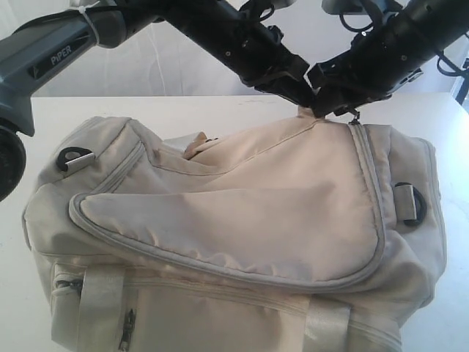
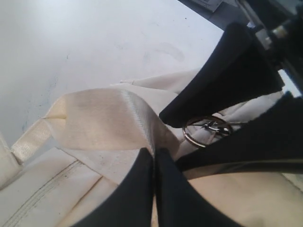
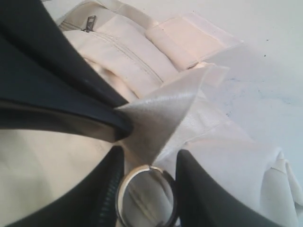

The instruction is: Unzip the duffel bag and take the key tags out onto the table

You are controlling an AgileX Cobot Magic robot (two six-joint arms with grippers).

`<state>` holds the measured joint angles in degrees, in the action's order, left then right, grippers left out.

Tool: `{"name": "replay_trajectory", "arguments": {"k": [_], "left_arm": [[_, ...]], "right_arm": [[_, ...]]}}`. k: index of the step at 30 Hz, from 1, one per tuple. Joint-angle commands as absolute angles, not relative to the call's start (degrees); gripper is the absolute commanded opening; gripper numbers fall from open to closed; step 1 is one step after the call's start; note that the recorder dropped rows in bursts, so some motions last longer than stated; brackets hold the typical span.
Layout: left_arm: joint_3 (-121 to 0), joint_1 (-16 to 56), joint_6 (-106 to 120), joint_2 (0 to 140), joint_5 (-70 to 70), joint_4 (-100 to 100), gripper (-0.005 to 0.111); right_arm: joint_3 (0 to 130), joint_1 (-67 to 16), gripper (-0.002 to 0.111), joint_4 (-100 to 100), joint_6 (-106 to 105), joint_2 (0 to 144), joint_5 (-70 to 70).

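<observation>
The cream duffel bag (image 1: 242,220) lies on the white table (image 1: 220,110), its grey-piped zipper (image 1: 370,183) running over the top. At the bag's far top edge my left gripper (image 1: 304,94) (image 2: 154,152) is shut on a shiny off-white strap tab (image 2: 109,118) (image 3: 163,111). Right beside it, my right gripper (image 1: 338,110) (image 3: 150,152) holds the metal ring of the zipper pull (image 3: 124,182) (image 2: 189,137) between its two fingers. The key tags are hidden.
Black D-rings sit at the bag's left end (image 1: 73,156) and right end (image 1: 414,204). A small pocket zipper (image 1: 128,326) and shiny straps (image 1: 326,326) are on the near side. Bare table (image 2: 94,47) lies behind the bag.
</observation>
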<state>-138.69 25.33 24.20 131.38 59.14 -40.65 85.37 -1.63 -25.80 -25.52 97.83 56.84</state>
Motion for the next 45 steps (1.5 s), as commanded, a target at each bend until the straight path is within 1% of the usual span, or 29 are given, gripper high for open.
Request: {"name": "replay_trajectory", "arguments": {"k": [1,3,6,10,11,18,23,29,34,36,40,42,45], "left_arm": [[-139.4,25.3,24.3,129.4,61.4,-42.3,0.000],[-139.4,25.3,24.1,129.4,61.4,-42.3,0.000],[-139.4,25.3,23.8,129.4,61.4,-42.3,0.000],[-139.4,25.3,22.9,129.4,61.3,-42.3,0.000],[-139.4,25.3,22.7,129.4,61.2,-42.3,0.000],[-139.4,25.3,21.8,129.4,60.9,-42.3,0.000],[-139.4,25.3,21.2,129.4,60.9,-42.3,0.000],[-139.4,25.3,20.5,129.4,60.0,-41.9,0.000],[-139.4,25.3,19.0,129.4,59.1,-38.9,0.000],[-139.4,25.3,19.0,129.4,59.0,-38.9,0.000],[-139.4,25.3,18.9,129.4,59.1,-38.9,0.000],[-139.4,25.3,19.1,129.4,59.1,-39.3,0.000],[-139.4,25.3,19.4,129.4,59.1,-39.4,0.000]], "right_arm": [[85.9,-1.6,0.024,-25.6,-25.3,95.9,58.1],[85.9,-1.6,0.022,-25.1,-25.3,95.0,58.8],[85.9,-1.6,0.014,-23.1,-25.3,93.2,59.2],[85.9,-1.6,0.001,-22.3,-25.3,90.4,60.7],[85.9,-1.6,0.000,-22.3,-25.2,89.9,61.2],[85.8,-1.6,0.000,-22.2,-22.9,87.2,65.8],[84.3,-1.6,0.000,-22.1,-22.9,85.8,65.1],[81.3,-1.6,0.000,-22.1,-22.8,82.7,65.0],[76.5,-1.6,0.000,-22.0,-22.7,77.0,65.5],[74.3,-1.6,0.000,-22.0,-22.7,75.5,64.2],[73.3,-1.6,0.000,-22.1,-22.9,75.7,55.6],[74.3,-1.6,0.003,-22.1,-22.9,78.0,52.3],[78.9,-1.6,0.025,-21.8,-23.3,83.5,53.3]]}}
